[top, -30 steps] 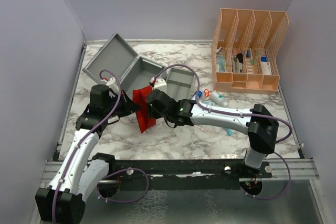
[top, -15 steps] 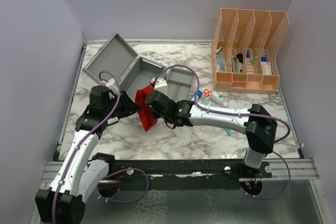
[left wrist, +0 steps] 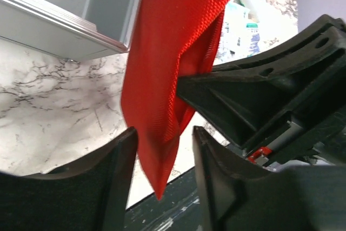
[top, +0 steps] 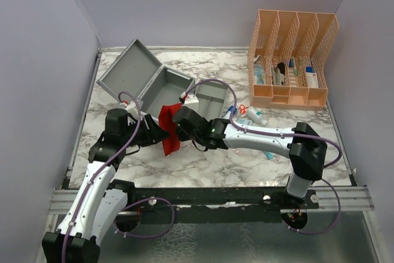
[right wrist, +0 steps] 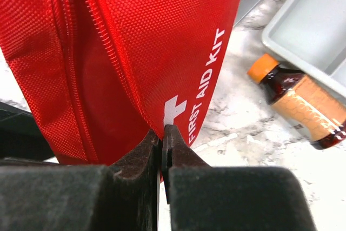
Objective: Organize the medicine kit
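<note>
The medicine kit [top: 161,84] is a grey case lying open at the back left, lid tipped back, with its grey divided tray [top: 209,95] beside it. A red "FIRST AID KIT" pouch [top: 168,132] hangs on edge in front of the case. My right gripper [right wrist: 161,136] is shut on the pouch's [right wrist: 135,41] lower edge. My left gripper [left wrist: 165,158] stands open with the pouch's [left wrist: 167,68] lower corner hanging loose between its fingers [left wrist: 111,179]. The case's wall [left wrist: 59,22] lies just behind, and the right gripper's black body [left wrist: 270,96] is close on the right.
A peach slotted organizer [top: 289,60] with small medicine items stands at the back right. A brown bottle with an orange cap [right wrist: 303,106] lies on the marble by the tray [right wrist: 308,25]. Small tubes and scissors [top: 246,113] lie right of the tray.
My right gripper has shut on the pouch. My left gripper has let go, opened and moved slightly toward the front.
</note>
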Action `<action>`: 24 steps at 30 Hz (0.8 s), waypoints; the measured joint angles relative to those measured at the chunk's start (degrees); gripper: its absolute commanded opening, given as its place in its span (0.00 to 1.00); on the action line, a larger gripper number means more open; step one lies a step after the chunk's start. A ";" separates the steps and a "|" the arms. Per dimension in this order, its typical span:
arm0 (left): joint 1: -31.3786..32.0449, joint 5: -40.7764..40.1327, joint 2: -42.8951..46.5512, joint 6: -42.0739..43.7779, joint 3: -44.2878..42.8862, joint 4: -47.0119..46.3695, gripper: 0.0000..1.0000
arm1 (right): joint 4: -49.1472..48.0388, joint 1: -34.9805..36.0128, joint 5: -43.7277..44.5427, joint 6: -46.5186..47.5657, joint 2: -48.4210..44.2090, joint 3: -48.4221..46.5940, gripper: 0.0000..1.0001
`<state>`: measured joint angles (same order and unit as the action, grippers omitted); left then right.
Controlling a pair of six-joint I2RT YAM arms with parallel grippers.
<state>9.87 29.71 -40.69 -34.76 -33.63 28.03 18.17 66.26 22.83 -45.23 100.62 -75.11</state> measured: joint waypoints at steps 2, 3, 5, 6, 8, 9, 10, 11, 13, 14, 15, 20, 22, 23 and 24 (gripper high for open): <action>0.00 0.70 0.50 -0.22 0.00 -0.04 0.27 | -0.76 -0.02 -1.36 -0.79 -0.13 0.24 0.01; 0.00 0.79 0.61 -0.33 0.00 -0.04 0.21 | -1.29 -0.09 -2.05 -1.07 -0.33 0.59 0.01; 0.00 0.70 0.59 -0.35 0.00 0.02 0.10 | -2.25 -0.52 -3.80 -1.60 -0.94 1.66 0.01; 0.00 0.68 0.55 -0.26 -0.02 0.17 0.03 | -2.64 -0.63 -4.59 -1.84 -1.33 2.29 0.01; 0.00 0.31 0.37 -0.20 -0.26 0.76 0.00 | -3.04 -0.90 -5.55 -2.38 -1.92 3.34 0.01; 0.00 0.17 0.24 -0.04 -0.42 0.92 0.00 | -3.28 -1.03 -5.73 -2.60 -2.27 3.93 0.03; 0.00 -0.13 0.07 0.17 -0.59 1.16 0.00 | -3.39 -1.14 -5.92 -2.78 -2.82 4.70 0.09; 0.02 -0.59 -0.13 0.44 -0.87 1.60 0.00 | -3.39 -1.14 -5.97 -2.95 -3.23 5.20 0.16; 0.02 -1.38 -0.46 1.05 -1.70 2.69 0.00 | -3.30 -1.36 -5.99 -3.19 -4.33 6.29 0.31; 0.02 -1.90 -0.55 1.33 -2.14 3.19 0.00 | -3.19 -1.40 -5.95 -3.56 -4.96 6.84 0.37; 0.02 -2.25 -0.66 1.70 -2.69 3.80 0.00 | -2.93 -1.44 -5.84 -3.61 -5.53 7.28 0.42; 0.02 -3.61 -0.76 3.32 -4.92 5.53 0.00 | -0.37 -1.51 -4.33 -4.26 -7.04 7.93 0.54; 0.02 -3.76 -1.14 3.85 -5.31 6.08 0.00 | 1.14 -1.51 -3.91 -4.24 -7.74 7.93 0.59; 0.02 -3.89 -1.36 4.02 -5.31 6.27 0.00 | 1.70 -1.51 -3.80 -4.24 -8.17 7.93 0.60; 0.02 -4.13 -1.70 4.17 -5.31 6.69 0.00 | 2.12 -1.51 -3.78 -4.22 -8.63 7.93 0.63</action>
<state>9.89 25.58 -42.39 -30.59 -38.94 34.72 20.29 64.75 19.05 -49.45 91.98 -67.18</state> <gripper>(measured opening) 0.018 0.558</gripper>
